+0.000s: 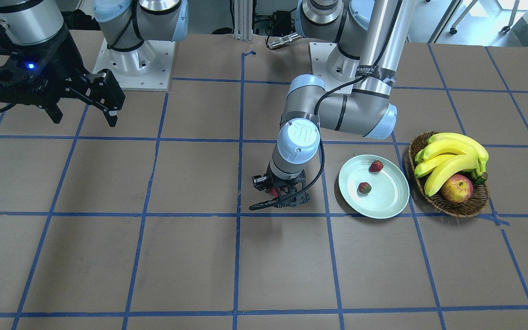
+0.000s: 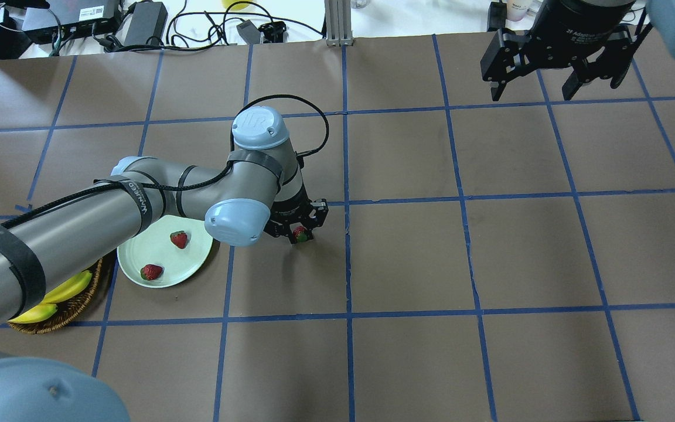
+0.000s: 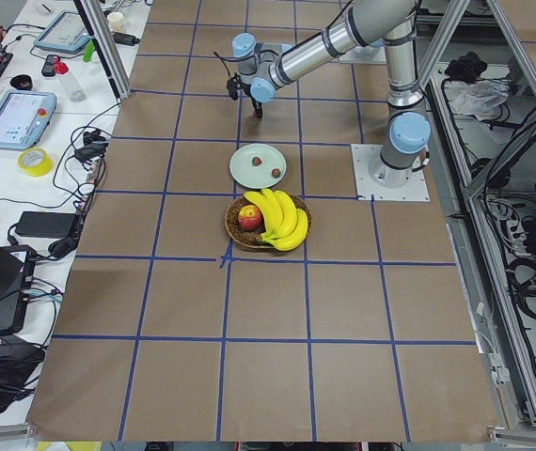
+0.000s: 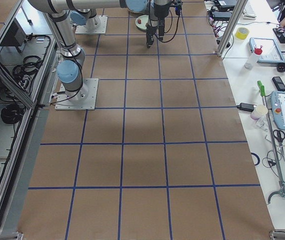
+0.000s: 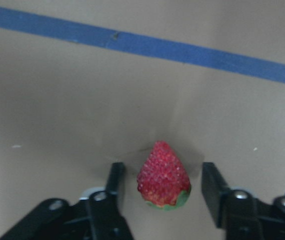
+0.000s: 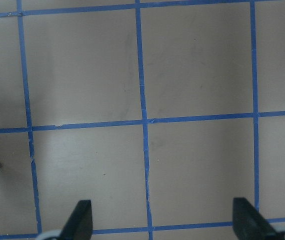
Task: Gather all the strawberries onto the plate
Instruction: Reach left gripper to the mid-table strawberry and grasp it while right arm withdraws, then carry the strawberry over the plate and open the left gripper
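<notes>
Two strawberries [image 1: 376, 166] lie on the plate [image 1: 390, 201], basket [image 1: 465, 208] beside it.

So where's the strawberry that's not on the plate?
That strawberry sits between the left gripper's open fingers, right of the plate in the overhead view.

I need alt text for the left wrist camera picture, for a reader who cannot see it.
A red strawberry with a green cap lies on the brown table between the two black fingers of the open left gripper, touching neither. A blue tape line crosses the table beyond it.
</notes>
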{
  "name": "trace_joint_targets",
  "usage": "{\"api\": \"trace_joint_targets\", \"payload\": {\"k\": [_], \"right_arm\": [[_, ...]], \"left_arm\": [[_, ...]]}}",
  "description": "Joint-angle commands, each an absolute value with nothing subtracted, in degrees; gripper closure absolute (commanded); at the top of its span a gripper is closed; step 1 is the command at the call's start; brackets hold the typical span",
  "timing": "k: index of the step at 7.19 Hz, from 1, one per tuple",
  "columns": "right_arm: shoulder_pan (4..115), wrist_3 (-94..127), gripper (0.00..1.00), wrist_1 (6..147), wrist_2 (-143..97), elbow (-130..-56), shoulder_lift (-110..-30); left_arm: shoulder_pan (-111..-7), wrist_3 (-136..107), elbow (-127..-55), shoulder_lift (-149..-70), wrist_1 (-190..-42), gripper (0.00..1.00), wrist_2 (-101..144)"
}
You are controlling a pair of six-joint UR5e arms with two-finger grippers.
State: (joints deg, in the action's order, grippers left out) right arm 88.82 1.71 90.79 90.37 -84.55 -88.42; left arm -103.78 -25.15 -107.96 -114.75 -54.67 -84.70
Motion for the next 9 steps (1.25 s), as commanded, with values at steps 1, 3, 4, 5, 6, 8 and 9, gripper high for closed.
{"api": "trace_joint_targets", "payload": {"k": [1,3,4,5,6,8,9], "right_arm": [[88.9,1.8,0.00,89.7,90.3,-82.5,-87.9],[89.2,1.9,0.00,89.4,89.9,-82.1,-87.9],[89.6,2.0,0.00,89.4,89.8,-81.8,-87.7],[89.7,1.9,0.00,89.3,89.6,-81.8,-87.6],[89.7,2.0,0.00,89.3,89.4,-81.8,-87.4],[89.7,2.0,0.00,89.3,89.4,-81.8,-87.4],[89.8,2.0,0.00,89.3,89.4,-81.8,-87.4]], "left_arm": [[-103.7,-23.6,-107.6,-114.1,-54.7,0.89,-85.3],[-101.4,-21.1,-106.4,-111.7,-57.9,0.91,-86.8],[-97.4,-16.9,-106.3,-109.9,-59.7,0.91,-88.0],[-93.2,-11.5,-106.5,-107.6,-61.9,0.91,-88.2],[-90.4,-6.5,-106.6,-105.8,-62.6,0.92,-92.2],[-83.0,5.0,-107.5,-104.2,-63.7,0.93,-96.9],[-78.1,11.3,-108.4,-104.2,-63.7,0.93,-96.3]]}}
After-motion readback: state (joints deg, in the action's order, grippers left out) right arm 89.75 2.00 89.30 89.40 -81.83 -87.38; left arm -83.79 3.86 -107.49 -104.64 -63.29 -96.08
